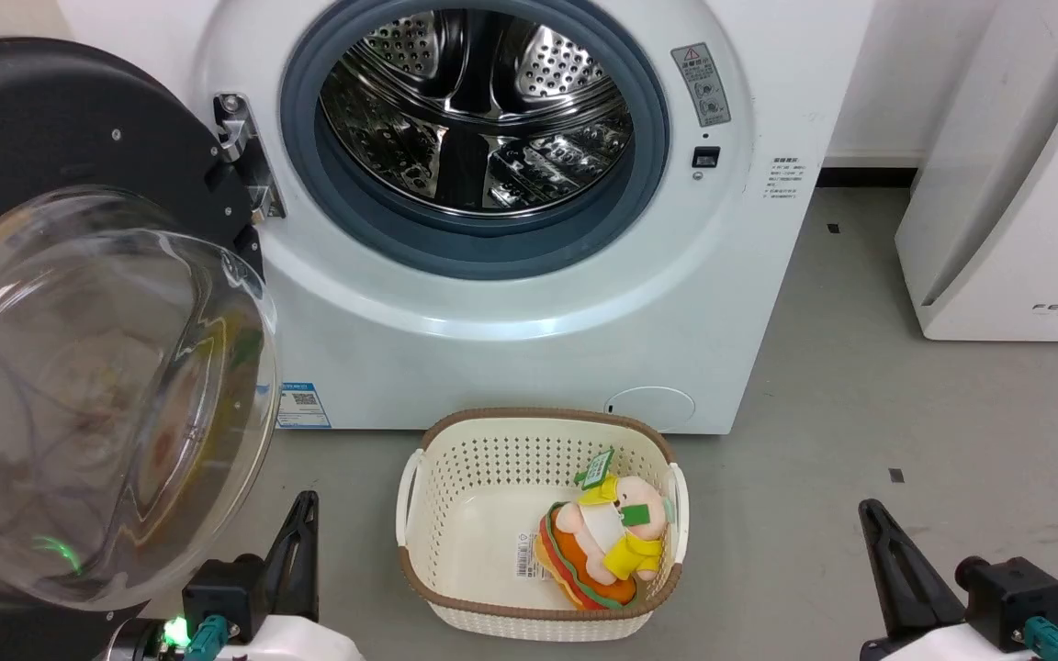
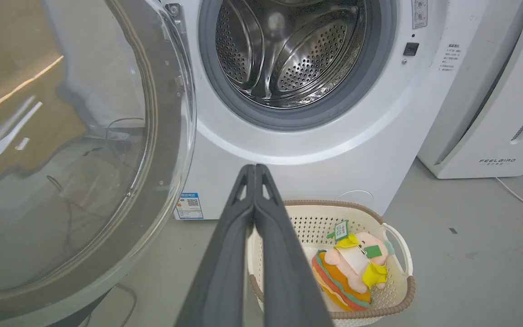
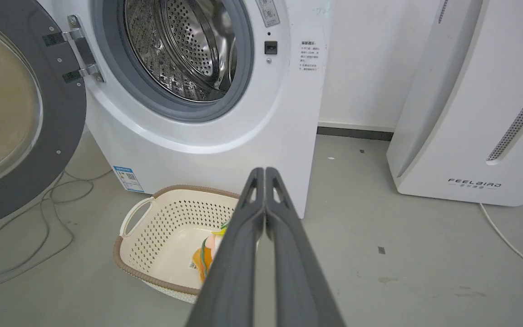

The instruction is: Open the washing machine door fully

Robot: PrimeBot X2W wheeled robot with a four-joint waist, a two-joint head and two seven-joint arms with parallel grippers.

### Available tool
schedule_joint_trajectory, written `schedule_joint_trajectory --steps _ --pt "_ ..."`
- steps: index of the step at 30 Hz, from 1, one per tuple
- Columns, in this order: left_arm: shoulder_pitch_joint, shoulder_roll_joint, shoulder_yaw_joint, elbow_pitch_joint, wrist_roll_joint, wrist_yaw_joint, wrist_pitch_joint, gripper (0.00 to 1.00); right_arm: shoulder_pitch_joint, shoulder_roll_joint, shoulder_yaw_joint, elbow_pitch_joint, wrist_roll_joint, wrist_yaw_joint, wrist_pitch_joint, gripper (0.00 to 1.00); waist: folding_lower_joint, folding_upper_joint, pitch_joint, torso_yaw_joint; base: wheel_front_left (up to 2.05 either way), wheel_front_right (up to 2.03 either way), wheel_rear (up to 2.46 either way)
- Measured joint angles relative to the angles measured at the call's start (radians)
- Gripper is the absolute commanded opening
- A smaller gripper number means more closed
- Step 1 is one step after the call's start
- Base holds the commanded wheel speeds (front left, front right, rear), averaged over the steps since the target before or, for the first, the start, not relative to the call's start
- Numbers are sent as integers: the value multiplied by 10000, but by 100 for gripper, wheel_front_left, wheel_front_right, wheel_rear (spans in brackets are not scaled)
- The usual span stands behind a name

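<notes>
The right gripper (image 3: 265,171) has its two fingers pressed together, holding nothing. The washing machine door (image 3: 68,113) stands swung wide at nine o'clock, the drum (image 3: 180,50) at eleven, a basket (image 3: 130,261) at seven, a white appliance (image 3: 466,113) at three.

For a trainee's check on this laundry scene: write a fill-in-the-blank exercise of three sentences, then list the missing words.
1. The washing machine door stands ____, leaving the steel drum uncovered.
2. The plush toy lies inside the cream ____ on the floor in front of the washer.
3. The left gripper and the right gripper each have their two fingers ____, holding nothing.

Missing words: open; basket; shut.
</notes>
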Motion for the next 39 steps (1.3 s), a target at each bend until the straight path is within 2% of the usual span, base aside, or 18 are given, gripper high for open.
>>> schedule_joint_trajectory --steps 39 --pt "1 -389 483 -738 658 -224 802 0 -237 0 67 -44 -257 0 305 0 0 0 -51 -107 0 0 0"
